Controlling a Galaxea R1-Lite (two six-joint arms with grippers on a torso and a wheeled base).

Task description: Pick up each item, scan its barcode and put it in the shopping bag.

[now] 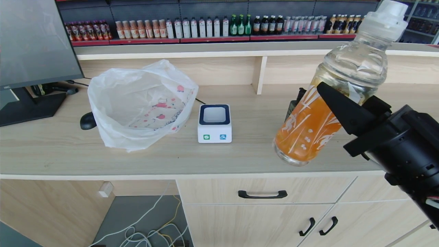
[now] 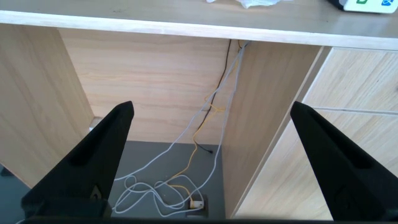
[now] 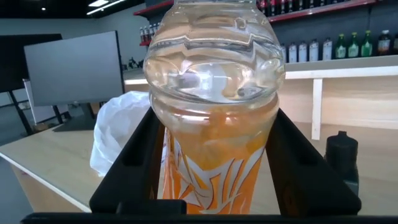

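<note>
My right gripper [image 1: 325,99] is shut on an orange-labelled drink bottle [image 1: 322,113] with a white cap, held tilted above the right side of the counter. In the right wrist view the bottle [image 3: 214,124] sits between the two black fingers [image 3: 134,162]. A white barcode scanner [image 1: 214,123] with a dark-rimmed window stands mid-counter. To its left lies the open white plastic shopping bag [image 1: 140,103]. My left gripper [image 2: 211,162] hangs open at about counter height, facing the cabinet opening with cables [image 2: 180,180] on the floor.
A monitor [image 1: 34,41] on a black stand occupies the far left, with a black mouse [image 1: 88,120] beside the bag. A dark object [image 1: 294,103] stands behind the bottle. A raised shelf ledge [image 1: 240,51] runs along the counter's back. Drawers [image 1: 262,194] lie below.
</note>
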